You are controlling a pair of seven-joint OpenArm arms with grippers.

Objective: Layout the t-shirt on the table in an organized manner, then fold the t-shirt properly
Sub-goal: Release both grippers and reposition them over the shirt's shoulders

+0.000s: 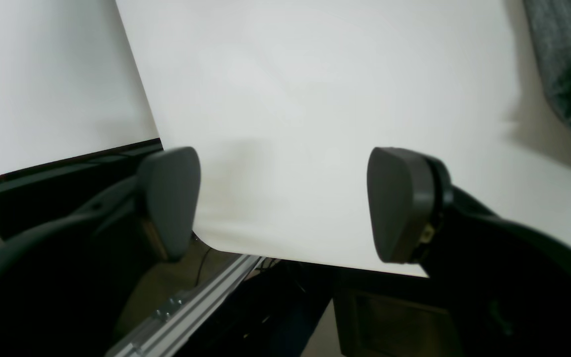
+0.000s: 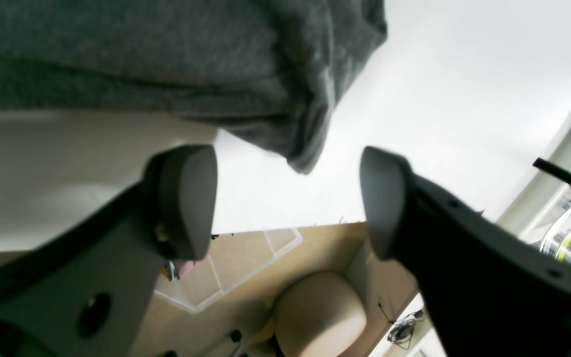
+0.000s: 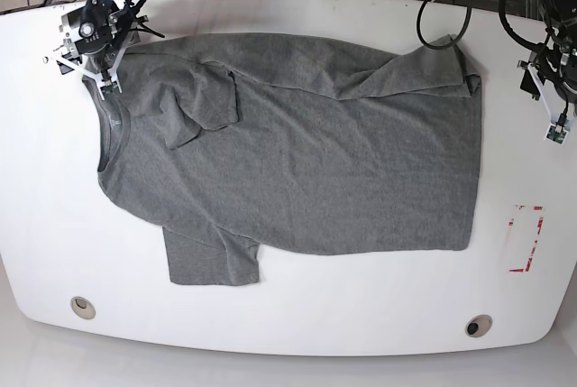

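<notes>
The grey t-shirt lies spread on the white table, collar at the left and hem at the right. Its upper sleeve is folded onto the chest, and the hem's far corner is flipped over. My right gripper hovers at the shirt's far-left shoulder. In the right wrist view it is open and empty, with the shirt's edge just beyond the fingertips. My left gripper sits off the shirt's right side. It is open over bare table, with the cloth apart at the upper right.
Two round grommets sit near the front edge, and a red-and-white sticker lies at the right. Cables run along the back edge. Below the table edge I see a beige chair and an aluminium rail.
</notes>
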